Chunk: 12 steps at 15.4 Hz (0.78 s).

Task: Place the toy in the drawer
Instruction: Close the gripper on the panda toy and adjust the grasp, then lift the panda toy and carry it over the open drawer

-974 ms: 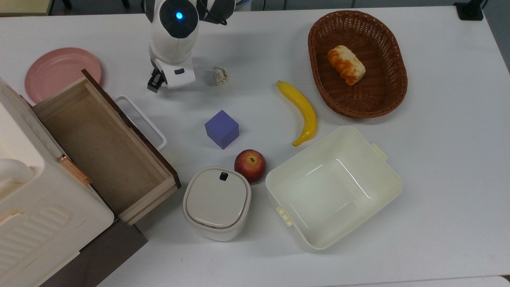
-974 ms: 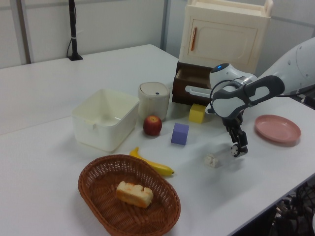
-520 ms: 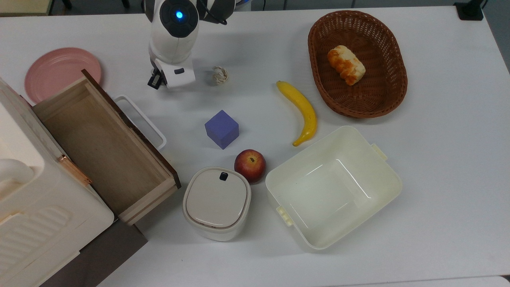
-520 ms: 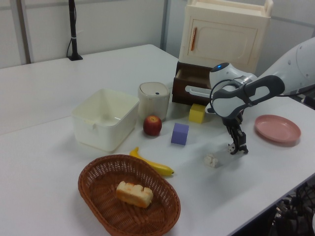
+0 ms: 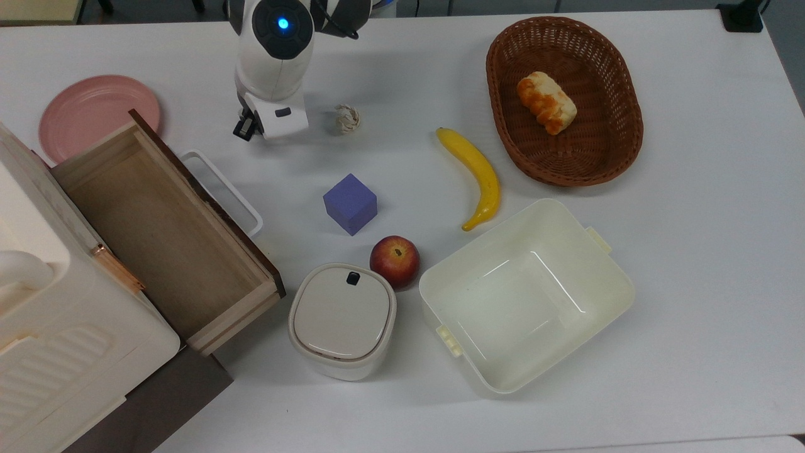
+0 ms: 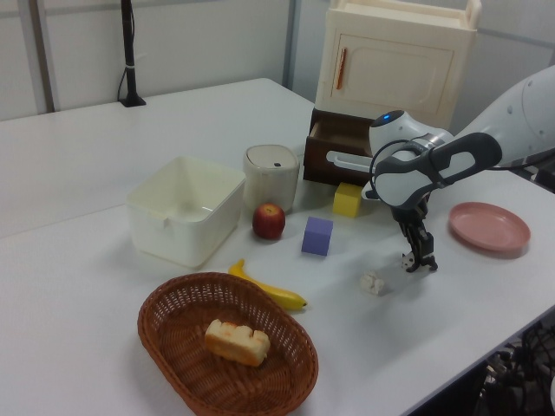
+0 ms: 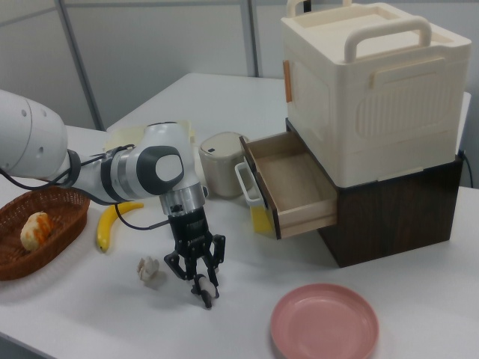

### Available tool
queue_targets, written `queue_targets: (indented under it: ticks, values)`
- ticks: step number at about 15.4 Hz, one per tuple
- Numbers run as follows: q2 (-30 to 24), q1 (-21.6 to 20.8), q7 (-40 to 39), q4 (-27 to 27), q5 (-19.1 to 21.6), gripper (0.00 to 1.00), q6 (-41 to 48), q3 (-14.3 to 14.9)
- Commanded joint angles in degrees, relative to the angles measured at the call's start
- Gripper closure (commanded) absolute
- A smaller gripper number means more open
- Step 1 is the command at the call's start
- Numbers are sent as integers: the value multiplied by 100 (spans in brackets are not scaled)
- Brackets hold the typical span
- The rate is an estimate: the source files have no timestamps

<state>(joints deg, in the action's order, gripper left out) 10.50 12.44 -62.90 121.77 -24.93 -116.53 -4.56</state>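
Over the last second: arm (image 7: 142,176) still, only the fingers closing, no shift visible in the last half second.
- Gripper (image 7: 200,283): down at the tabletop, fingers drawn in from their earlier spread and apparently pinching the panda toy (image 7: 203,292), a small black-and-white shape at the tips. Judged: grasp made, lift not begun, toy on the table well short of the drawer.

Surroundings:
- Cream cabinet (image 7: 374,90) on a dark base.
- Drawer (image 5: 163,233): pulled fully out, light-wood floor bare; dark front and white loop handle (image 5: 220,189) face the gripper. The carry must rise over this front and handle, the sole obstacle en route.
- Cream tub (image 5: 619,277): open, well apart.
- Wicker basket (image 5: 503,113) holding a bread roll (image 5: 546,102).
- Pink plate (image 5: 94,107): behind the drawer's far corner, clear of the route.
- Lidded canister (image 5: 343,318): touching or just beside the drawer's other end.
- Banana (image 5: 478,173), apple (image 5: 394,260), purple cube (image 5: 350,203): off the route.
- Yellow block (image 6: 348,199): below the drawer front.
- Woven ball (image 5: 347,118): near the gripper on the top view's right, not touching.
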Motion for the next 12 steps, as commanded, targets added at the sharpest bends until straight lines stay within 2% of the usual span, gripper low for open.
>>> queue_targets:
  ticks: [1,6,10,12]
  values:
    - [-21,-22,-73,5,-83,88,-54,8]
    - [-39,-4,-12,-364,5,90,-71,-1]
    - [-48,-31,584,-838,549,90,-63,-18]
    - [-65,-31,1102,-979,769,91,-62,-167]
